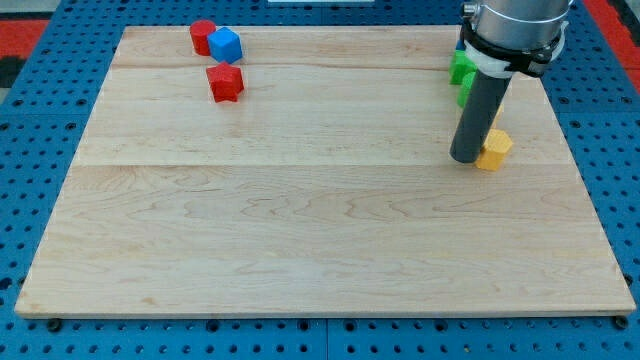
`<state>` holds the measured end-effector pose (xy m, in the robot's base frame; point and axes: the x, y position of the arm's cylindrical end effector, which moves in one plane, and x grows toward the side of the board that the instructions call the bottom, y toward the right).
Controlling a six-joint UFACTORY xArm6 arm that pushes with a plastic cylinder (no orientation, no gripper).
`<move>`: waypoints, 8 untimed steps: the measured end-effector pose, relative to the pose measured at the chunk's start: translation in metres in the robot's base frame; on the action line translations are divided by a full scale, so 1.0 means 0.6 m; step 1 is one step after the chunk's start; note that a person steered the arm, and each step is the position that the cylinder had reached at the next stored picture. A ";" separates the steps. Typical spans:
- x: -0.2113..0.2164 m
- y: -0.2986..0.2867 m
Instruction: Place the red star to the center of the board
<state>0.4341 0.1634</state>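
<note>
Here my tip (465, 158) rests on the wooden board (320, 240) far over at the view's right, pressed against the left side of the yellow block (494, 149), which looks roughly hexagonal, though the rod covers part of it. Taking that yellow block as the landmark: just above it, toward the view's top, sit green blocks (462, 72), mostly hidden behind the rod and the arm's grey collar (512, 30), so I cannot tell their shape or whether there are one or two. The tool is a plain dark rod with no jaws, so there is nothing about it to spread or pinch; it simply stands upright on the board. The red star (226, 83) lies well to the left of the yellow block and a little higher in the view, near the board's top-left corner and well apart from my tip. Just above the star are a blue cube (226, 45) and, touching the cube's left side, a red block (203, 36) of rounded outline.
</note>
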 end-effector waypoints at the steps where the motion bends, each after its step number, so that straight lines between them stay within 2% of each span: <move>1: 0.001 0.013; 3: -0.006 -0.001; 4: -0.031 -0.060; 5: -0.157 -0.124; 6: -0.247 -0.175; 7: -0.282 -0.268; 8: -0.278 -0.409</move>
<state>0.2674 -0.0822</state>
